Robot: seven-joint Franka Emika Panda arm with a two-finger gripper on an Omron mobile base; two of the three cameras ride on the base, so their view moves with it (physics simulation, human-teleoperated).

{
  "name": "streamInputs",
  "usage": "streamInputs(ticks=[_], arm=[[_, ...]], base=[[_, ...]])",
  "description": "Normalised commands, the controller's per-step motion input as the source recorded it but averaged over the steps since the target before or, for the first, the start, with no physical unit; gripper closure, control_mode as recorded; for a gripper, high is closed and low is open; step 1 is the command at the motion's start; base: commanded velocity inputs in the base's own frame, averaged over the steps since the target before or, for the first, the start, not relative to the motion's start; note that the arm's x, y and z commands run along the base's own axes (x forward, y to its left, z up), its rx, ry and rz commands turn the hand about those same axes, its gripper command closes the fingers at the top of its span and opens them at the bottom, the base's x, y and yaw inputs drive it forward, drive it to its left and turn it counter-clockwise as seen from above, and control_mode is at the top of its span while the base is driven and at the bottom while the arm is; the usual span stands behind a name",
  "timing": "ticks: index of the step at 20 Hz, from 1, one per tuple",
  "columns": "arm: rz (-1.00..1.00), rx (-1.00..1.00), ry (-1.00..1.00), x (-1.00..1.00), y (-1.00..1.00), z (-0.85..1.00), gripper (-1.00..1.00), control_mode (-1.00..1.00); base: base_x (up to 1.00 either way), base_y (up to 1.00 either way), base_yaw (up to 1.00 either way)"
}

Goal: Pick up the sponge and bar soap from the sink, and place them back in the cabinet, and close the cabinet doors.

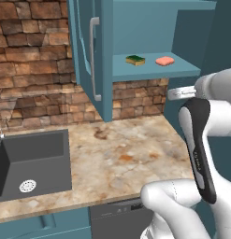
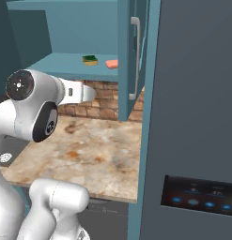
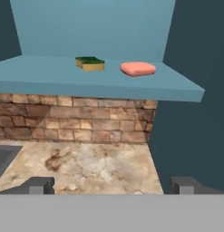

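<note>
The sponge (image 3: 90, 63), yellow with a dark green top, lies on the teal shelf of the cabinet (image 3: 50, 77). The pink bar soap (image 3: 138, 68) rests just to its right, apart from it. Both also appear on the shelf in the base views: sponge (image 1: 135, 59) (image 2: 90, 59), bar soap (image 1: 164, 60) (image 2: 112, 63). My gripper (image 3: 113, 186) is open and empty, hanging below and in front of the shelf, above the counter. Both cabinet doors stand open: the left one (image 1: 89, 56) and the right one (image 2: 129, 56). The dark sink (image 1: 37, 158) holds only its white drain (image 1: 27, 186).
A marbled counter (image 1: 121, 154) runs under the cabinet, backed by a brick wall (image 1: 32, 60). A tall dark grey appliance (image 2: 197, 117) stands close on the right. A dishwasher front (image 1: 117, 219) sits below the counter edge.
</note>
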Motion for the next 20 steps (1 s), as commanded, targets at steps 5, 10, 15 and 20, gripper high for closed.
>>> streamInputs(ticks=[5,10,15,20], arm=[[-0.04,0.00,-0.13,-0.39,0.26,0.00,-1.00,-1.00],[-0.04,0.00,-0.17,-0.51,0.18,0.05,-1.00,-1.00],[-0.01,0.00,-0.20,-0.57,0.24,0.13,-1.00,-1.00],[0.00,0.00,-0.17,-0.64,0.45,0.04,-1.00,-1.00]], base=[[0.00,0.00,0.00],[0.00,0.00,0.00],[0.00,0.00,0.00],[0.00,0.00,0.00]])
